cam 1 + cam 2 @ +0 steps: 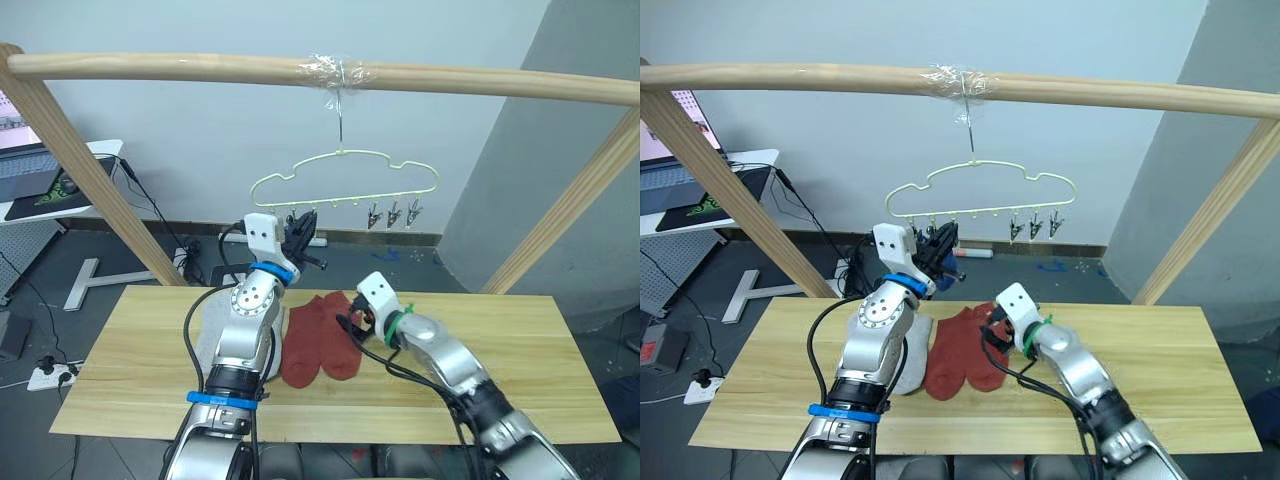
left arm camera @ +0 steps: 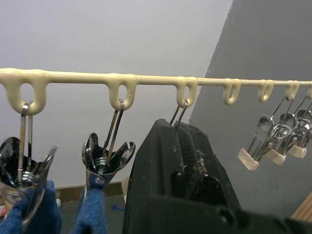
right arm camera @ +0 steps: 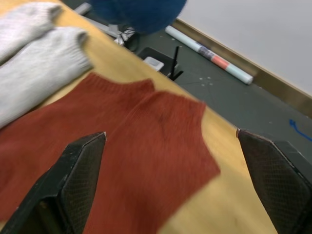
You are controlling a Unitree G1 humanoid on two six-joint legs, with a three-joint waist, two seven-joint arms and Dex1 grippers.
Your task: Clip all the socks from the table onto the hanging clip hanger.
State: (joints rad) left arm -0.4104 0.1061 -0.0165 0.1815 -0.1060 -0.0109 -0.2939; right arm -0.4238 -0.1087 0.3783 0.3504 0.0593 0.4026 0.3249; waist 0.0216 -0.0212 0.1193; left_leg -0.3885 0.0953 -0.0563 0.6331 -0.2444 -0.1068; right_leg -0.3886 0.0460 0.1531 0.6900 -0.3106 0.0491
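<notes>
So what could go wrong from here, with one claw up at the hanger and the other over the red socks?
The left claw is closed on a clip of the clip hanger, which hangs from one hook, so it may swing or tilt. The open right claw hovers over two touching rust red socks and could grab both.

Two rust red socks (image 1: 320,335) and light grey socks (image 3: 36,68) lie on the pale wooden table (image 1: 520,360), blue socks (image 2: 29,217) hang from silver clips (image 2: 105,158) on the pale yellow clip hanger (image 1: 345,175).
</notes>
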